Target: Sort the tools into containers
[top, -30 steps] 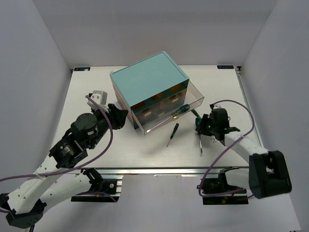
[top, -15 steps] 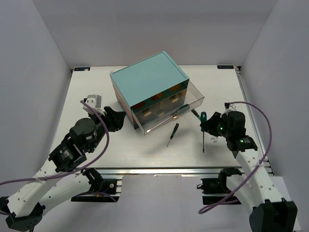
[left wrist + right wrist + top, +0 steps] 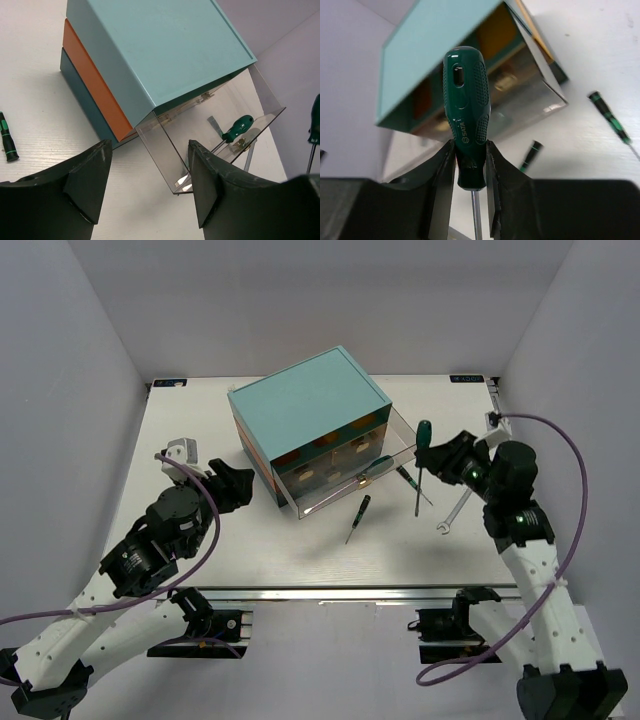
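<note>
Right gripper (image 3: pixel 470 162) is clamped on the large screwdriver (image 3: pixel 466 95) at its handle base, holding it just right of the open drawer (image 3: pixel 402 440). Left gripper (image 3: pixel 149 150) is open and empty, facing the chest (image 3: pixel 305 405). Wrench (image 3: pixel 455 512) lies on the tabletop (image 3: pixel 200 420).

You're looking at a flat white wood-grain counter (image 3: pixel 200 415), boxed in on three sides by plain pale grey walls (image 3: pixel 300 300). A silver metal rail (image 3: pixel 330 592) runs along its near edge, and a small dark label (image 3: pixel 466 378) sits at its far right corner.
</note>
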You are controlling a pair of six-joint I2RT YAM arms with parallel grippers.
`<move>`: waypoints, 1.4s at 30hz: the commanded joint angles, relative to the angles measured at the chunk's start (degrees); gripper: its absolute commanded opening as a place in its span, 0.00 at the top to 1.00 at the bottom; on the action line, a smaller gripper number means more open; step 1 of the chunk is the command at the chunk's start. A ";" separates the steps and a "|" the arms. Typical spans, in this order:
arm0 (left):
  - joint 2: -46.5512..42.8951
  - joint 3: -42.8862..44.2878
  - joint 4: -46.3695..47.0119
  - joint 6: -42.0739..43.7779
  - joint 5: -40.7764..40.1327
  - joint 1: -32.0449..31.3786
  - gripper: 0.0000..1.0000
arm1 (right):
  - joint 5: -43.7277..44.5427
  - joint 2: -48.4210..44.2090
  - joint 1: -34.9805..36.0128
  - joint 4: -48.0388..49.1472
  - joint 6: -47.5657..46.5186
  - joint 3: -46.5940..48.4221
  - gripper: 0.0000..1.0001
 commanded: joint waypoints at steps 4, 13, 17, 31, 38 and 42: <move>-0.37 0.11 -2.00 -1.93 -1.22 -0.11 0.28 | 3.30 11.11 5.84 8.87 14.36 11.24 1.00; -1.43 -0.32 -2.88 -3.34 -0.26 -0.11 0.29 | 9.91 22.28 16.03 7.36 30.02 21.46 1.00; -1.51 -1.02 -2.36 -4.30 0.71 -0.11 0.29 | 8.78 23.34 19.30 16.49 21.61 20.76 1.00; -1.69 -1.11 -2.27 -3.25 0.71 -0.02 0.28 | -5.44 29.58 21.15 34.44 -15.12 27.85 1.00; -2.74 -1.29 -2.44 -2.55 0.62 -0.02 0.28 | -17.41 33.01 21.32 16.01 -49.39 35.51 1.00; -3.27 -1.46 -3.06 -2.64 0.27 -0.11 0.28 | -16.19 32.22 21.32 0.73 -79.83 33.16 1.00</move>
